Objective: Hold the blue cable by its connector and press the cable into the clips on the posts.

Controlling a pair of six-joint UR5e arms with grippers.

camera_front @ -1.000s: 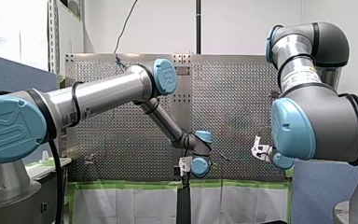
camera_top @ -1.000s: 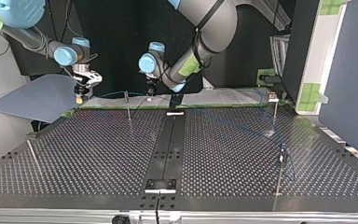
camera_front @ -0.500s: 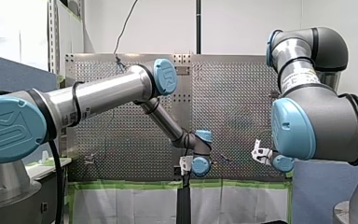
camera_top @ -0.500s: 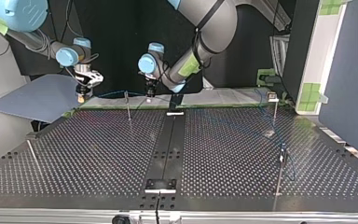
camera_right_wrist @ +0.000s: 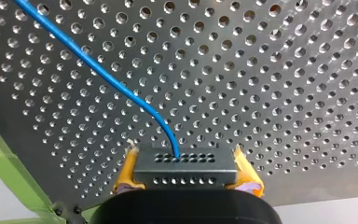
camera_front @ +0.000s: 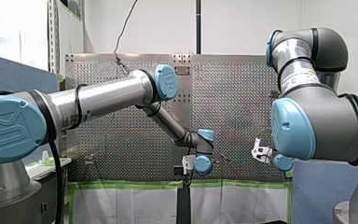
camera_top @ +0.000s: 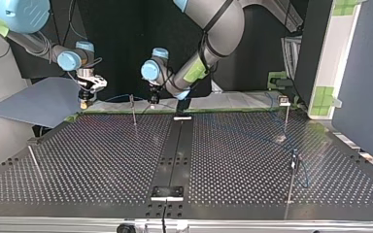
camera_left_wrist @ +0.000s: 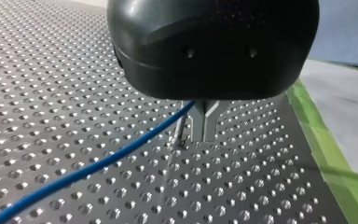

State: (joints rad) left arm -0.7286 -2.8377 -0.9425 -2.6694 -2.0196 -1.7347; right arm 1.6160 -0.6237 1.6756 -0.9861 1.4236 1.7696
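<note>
- My right gripper [camera_top: 83, 99] is clamping its yellow pads [camera_right_wrist: 126, 172] on two sides of the connector [camera_right_wrist: 185, 170], a drilled metal block. The blue cable [camera_right_wrist: 98, 72] is leaving the block's forward face and curving away over the table [camera_top: 102, 160].
- In the top view the cable is running sideways along the table's far edge, from my right gripper at the view's left toward my left gripper [camera_left_wrist: 204, 123] near the middle. That sideways line is its long axis here.
- A thin post [camera_top: 133, 110] with a clip [camera_top: 131, 98] at its top is standing between the two grippers, nearer my left one. The cable is passing at about clip height; I cannot tell whether it is seated.
- My left gripper is hanging right at the cable, but I cannot tell whether it is pinching it.
- In my judgement, the coming press is calling for a downward push onto that clip, and my left arm is better placed for it.
</note>
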